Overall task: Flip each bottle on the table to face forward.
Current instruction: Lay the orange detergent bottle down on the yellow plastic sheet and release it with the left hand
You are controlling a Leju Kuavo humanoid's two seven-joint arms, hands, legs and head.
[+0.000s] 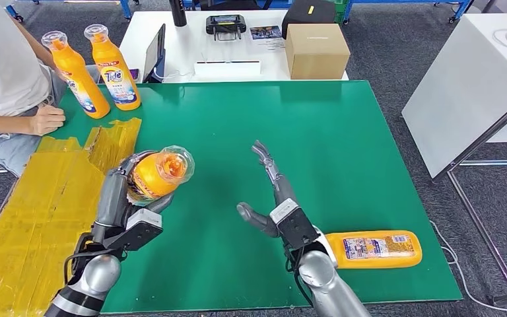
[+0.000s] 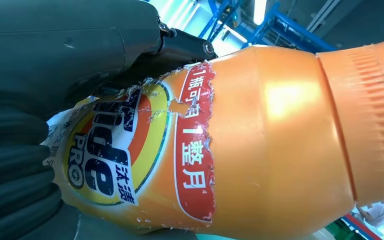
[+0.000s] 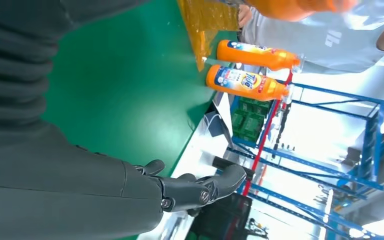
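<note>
While the head view shows my left hand [image 1: 124,198] gripping an orange bottle [image 1: 155,173] lifted off the green surface [image 1: 343,145], cap toward the camera, the left wrist view adds its torn front label. My right hand [image 1: 272,191] hangs empty, fingers [image 3: 200,187] spread. A second bottle [image 1: 373,249] lies flat beside the right wrist; two bottles [image 1: 96,69] stand upright near a person [image 1: 6,66].

Four orange detergent bottles: two upright ones [image 1: 86,72] stand side by side at the far left corner of the green table [image 1: 343,145]. A held bottle [image 1: 155,173] is lifted above the left side, cap tipped toward the viewer, its Tide label torn. A fourth bottle [image 1: 373,249] lies flat near the near right corner.
</note>
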